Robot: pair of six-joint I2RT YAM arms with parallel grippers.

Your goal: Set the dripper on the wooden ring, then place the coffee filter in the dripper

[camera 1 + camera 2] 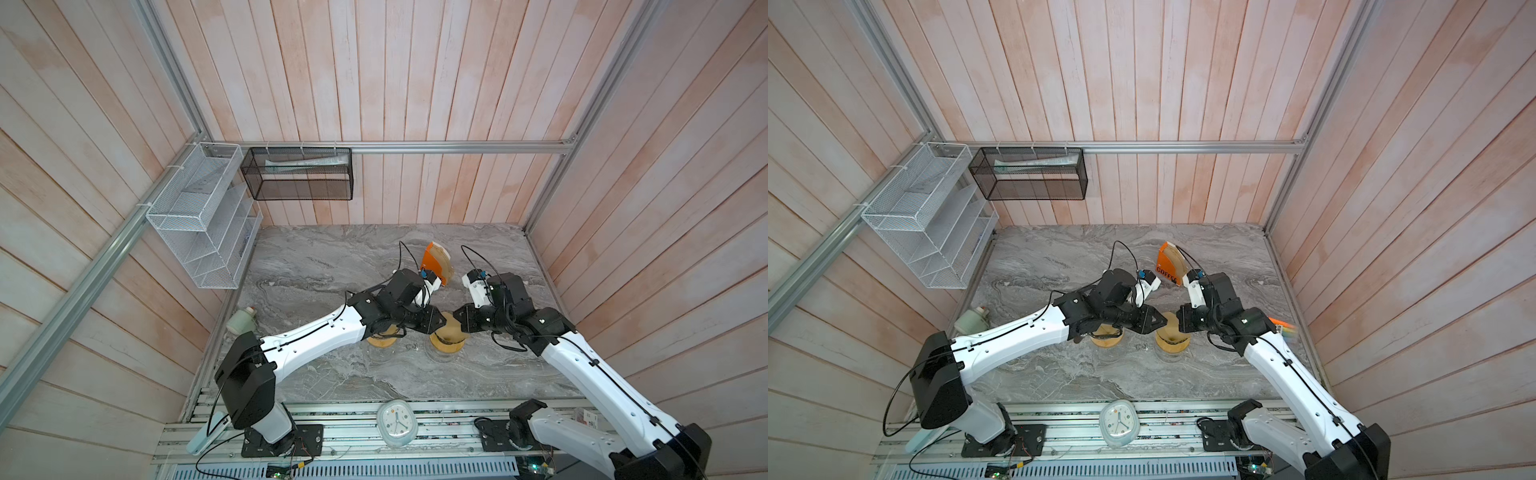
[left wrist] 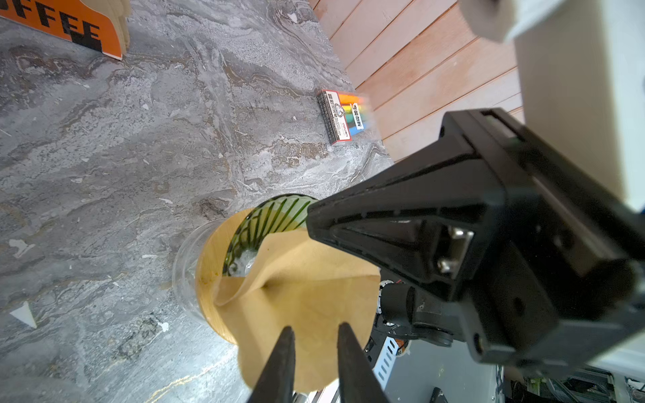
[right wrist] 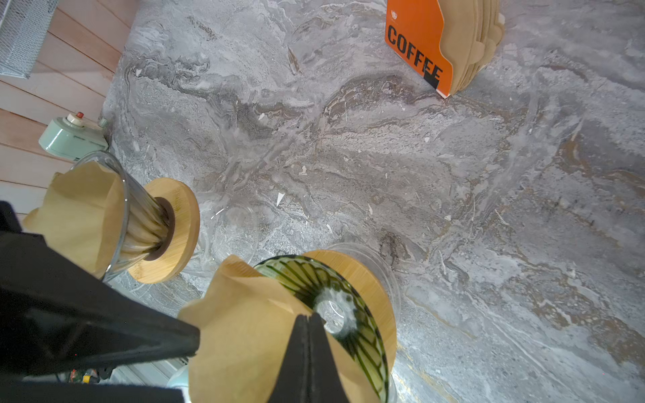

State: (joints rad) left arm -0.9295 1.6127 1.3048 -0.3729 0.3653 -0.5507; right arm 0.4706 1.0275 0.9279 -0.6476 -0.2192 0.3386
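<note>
One filter [image 3: 244, 335], half-hidden dripper [image 3: 366, 335] — right claw [image 3: 307, 319] pinching

Looks like a lab rig dressed as a kitchen: plank walls [image 1: 415, 83], aluminium frame [image 1: 457, 146], marble counter [image 1: 332, 266], bolted rails [image 1: 353, 434].

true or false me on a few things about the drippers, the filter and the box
1. The jaws of the right gripper are shut on the coffee filter. True.
2. The clear dripper is empty. False: the clear dripper already holds a paper filter.
3. The coffee filter sits fully down in the green dripper. False: it covers only one side; the ribbed inside shows.
4. The orange filter box stands on the table with filters in it. True.
5. The marker pack lies beside the orange filter box. False: it lies apart, by the wall.
</note>
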